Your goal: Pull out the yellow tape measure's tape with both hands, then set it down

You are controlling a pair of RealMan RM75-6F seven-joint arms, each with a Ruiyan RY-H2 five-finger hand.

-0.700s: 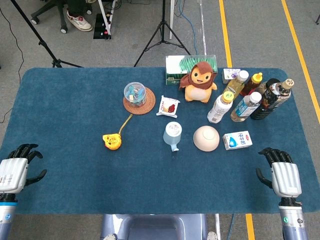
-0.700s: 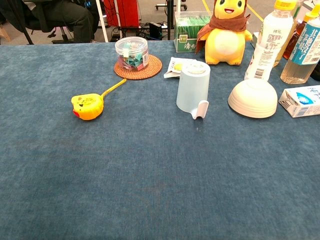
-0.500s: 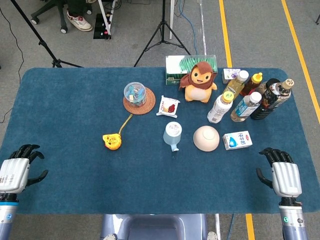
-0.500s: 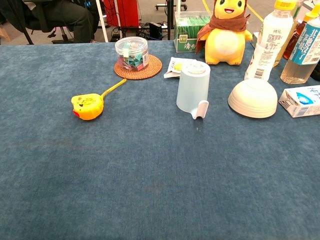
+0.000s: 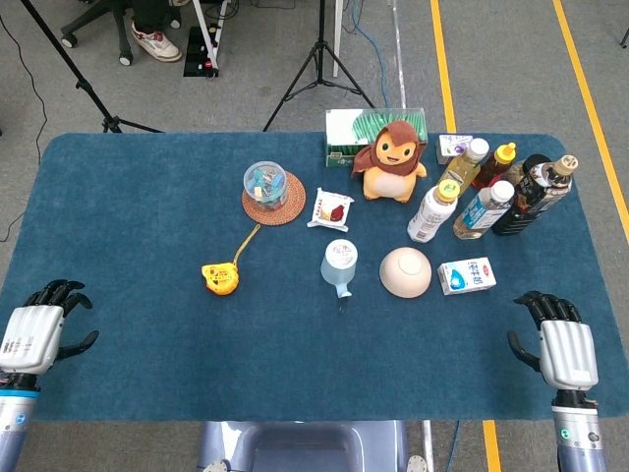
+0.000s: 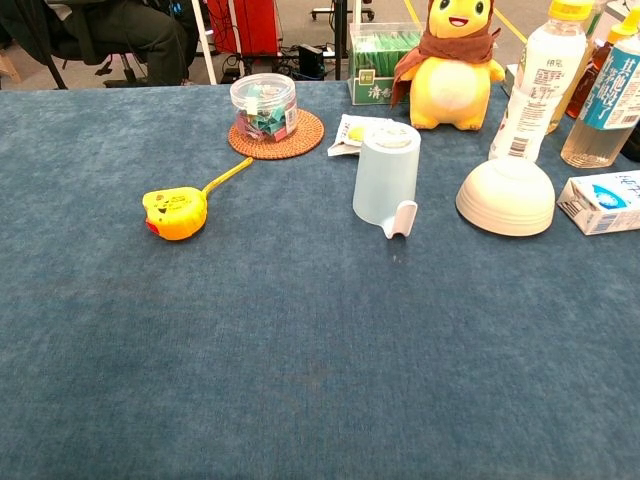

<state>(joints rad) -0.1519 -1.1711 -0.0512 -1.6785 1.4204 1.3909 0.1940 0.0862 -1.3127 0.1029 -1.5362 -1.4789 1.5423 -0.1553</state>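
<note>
Head view: the yellow tape measure [image 5: 220,277] lies on the blue table [image 5: 138,197], left of centre, with a short length of tape [image 5: 247,243] already out and running up toward the woven coaster [image 5: 274,207] that carries the clear jar [image 5: 266,183]. Both hands sit at the near table edge, well apart from it. Left hand [image 5: 32,332] has slid a little to the right and slightly further from the near edge than half a second ago; fingers apart, holding nothing. Right hand [image 5: 558,344] has shifted slightly to the right; fingers loosely spread, empty. The light blue cup [image 5: 338,265], the white bowl [image 5: 405,271] and the milk carton [image 5: 466,276] sit to the right of the tape measure, unmoved. Chest view: neither hand shows. The tape measure [image 6: 175,213] rests flat on the cloth, its tape [image 6: 228,174] pointing at the coaster [image 6: 277,135]; no shift in it against the earlier frames. Judgement: the small drift takes the left hand slightly toward the tape measure but the right hand away from it, so no clear reach is under way. Whether the short length of tape out counts as the pull already done cannot be told from here.
</note>
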